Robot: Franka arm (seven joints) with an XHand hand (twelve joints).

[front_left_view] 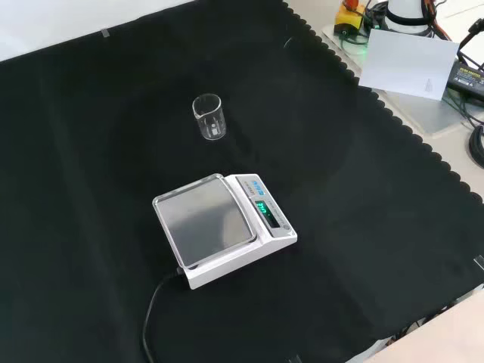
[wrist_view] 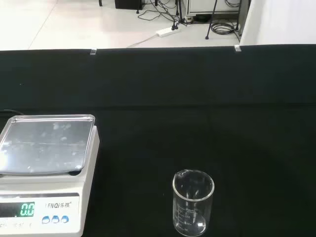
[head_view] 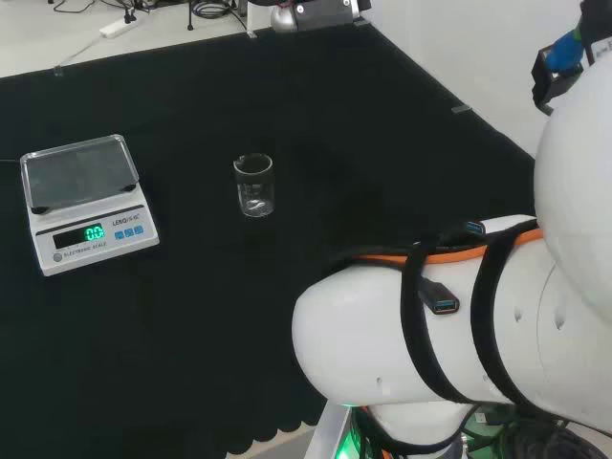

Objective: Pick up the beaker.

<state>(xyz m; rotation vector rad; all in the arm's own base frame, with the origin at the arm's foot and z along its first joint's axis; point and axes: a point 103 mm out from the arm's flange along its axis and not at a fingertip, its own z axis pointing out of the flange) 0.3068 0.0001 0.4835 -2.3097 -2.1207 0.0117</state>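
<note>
The hand's state cannot be told, and the beaker [head_view: 254,185], at the scale's [head_view: 86,201] three o'clock in the head view, is left ungrasped.

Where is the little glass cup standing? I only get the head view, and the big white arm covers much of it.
Observer: The beaker stands upright on the black cloth, apart from the scale, in the front view.
Operator: Is anything in it?
Observer: The wrist view shows it looking empty, with printed marks on its side.
Operator: And the scale?
Observer: Its tray is bare, and a black cable runs from it.
</note>
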